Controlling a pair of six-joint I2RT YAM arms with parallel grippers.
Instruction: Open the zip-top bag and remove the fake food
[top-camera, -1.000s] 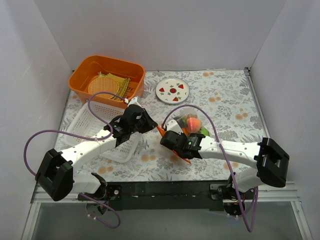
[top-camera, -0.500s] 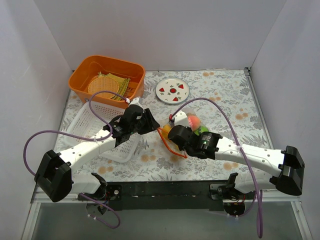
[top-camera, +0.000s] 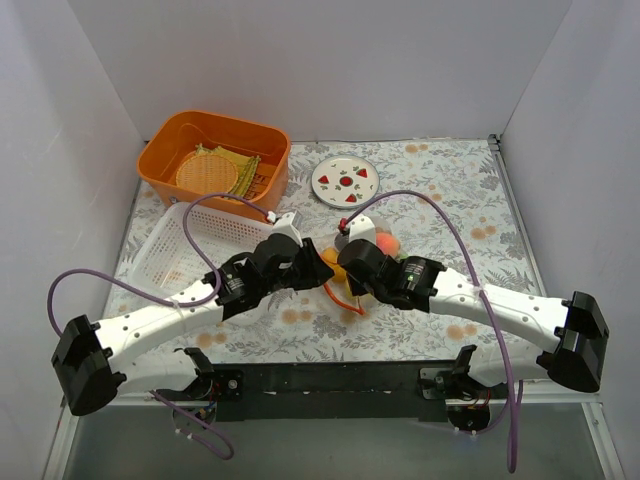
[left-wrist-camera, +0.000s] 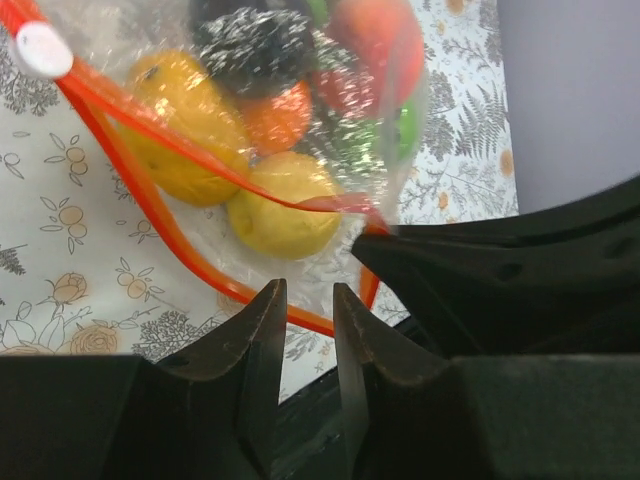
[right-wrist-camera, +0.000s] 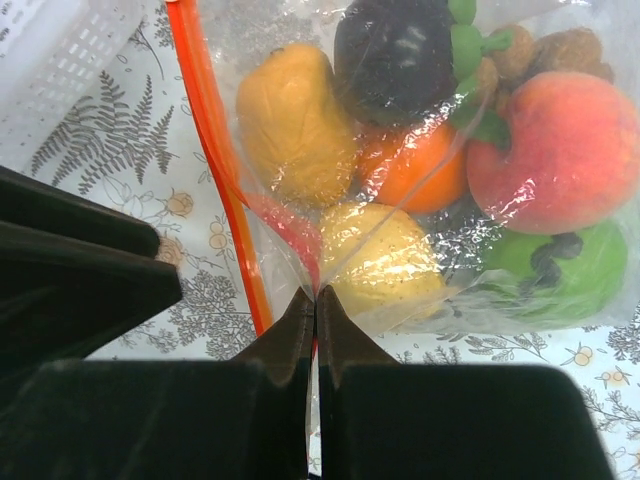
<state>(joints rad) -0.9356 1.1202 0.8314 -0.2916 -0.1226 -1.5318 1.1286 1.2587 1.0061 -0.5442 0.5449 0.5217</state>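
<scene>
walls (top-camera: 350, 60) plain white | tabletop (top-camera: 455, 190) floral cloth | light even

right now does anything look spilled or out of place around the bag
Nothing spilled: the plastic toy fruit is all inside the clear crinkly zip-top bag. Only oddity: its red-orange zip strip bows apart into a loop where the right gripper pinches the plastic.

Left arm (top-camera: 160, 318) and right arm (top-camera: 510, 308): white links, black joint housings, blocky black elbows. Purple cable (top-camera: 60, 290) loops along each. Black tapered gripper fingers (left-wrist-camera: 262, 330). Bases on black rail (top-camera: 330, 378).
</scene>
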